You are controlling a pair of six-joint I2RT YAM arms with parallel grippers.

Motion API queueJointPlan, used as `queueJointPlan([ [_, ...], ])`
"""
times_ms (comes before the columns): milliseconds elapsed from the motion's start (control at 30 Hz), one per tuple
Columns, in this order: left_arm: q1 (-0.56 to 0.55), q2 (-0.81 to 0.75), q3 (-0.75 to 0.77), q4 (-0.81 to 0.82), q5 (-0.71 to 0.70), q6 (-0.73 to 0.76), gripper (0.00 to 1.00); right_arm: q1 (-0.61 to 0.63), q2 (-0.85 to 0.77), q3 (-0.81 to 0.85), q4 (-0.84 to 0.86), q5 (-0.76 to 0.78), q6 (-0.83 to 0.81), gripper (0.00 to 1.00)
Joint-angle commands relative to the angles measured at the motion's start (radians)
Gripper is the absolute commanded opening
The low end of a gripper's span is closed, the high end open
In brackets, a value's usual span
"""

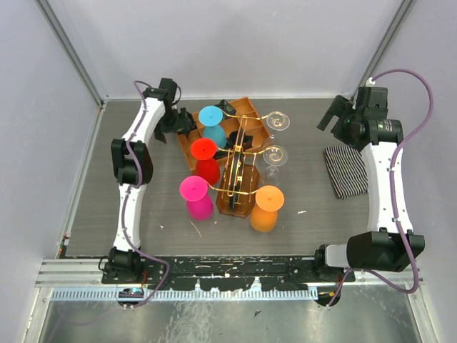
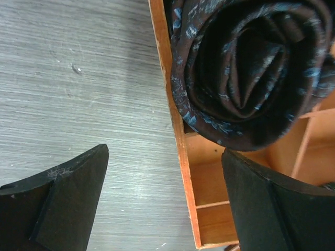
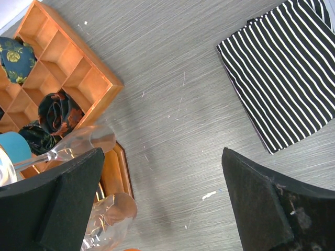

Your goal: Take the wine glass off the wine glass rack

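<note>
— Right gripper closest up: spread wide at the jaws, holding nothing, only bare table between.
— Left gripper?
— Also parted and empty, straddling the rim of the wooden tray, next to a rolled tie.
— And the wine glass?
— Hangs upside down on the wine glass rack, foot up, 1 of 2 clear ones on the side facing the right gripper. Near those jaws, yet off to one side, not between them.
— Handling?
— Likely light, stiff, slick, fragile. Better taken by the stem with a soft pinch, then slid out along the hook, never yanked.
</note>
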Motion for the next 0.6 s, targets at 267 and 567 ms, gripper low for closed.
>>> queueJointPlan([
  [267,0.133,0.034,-0.077,-0.151,-0.186,-0.073,0.99,-0.002,-0.050,-0.003,0.037,-0.018,-0.010,1.00],
  [567,0.402,-0.266,-0.484,0.089,-0.160,-0.185,0.99,0.009,-0.073,-0.073,0.069,-0.059,-0.015,1.00],
])
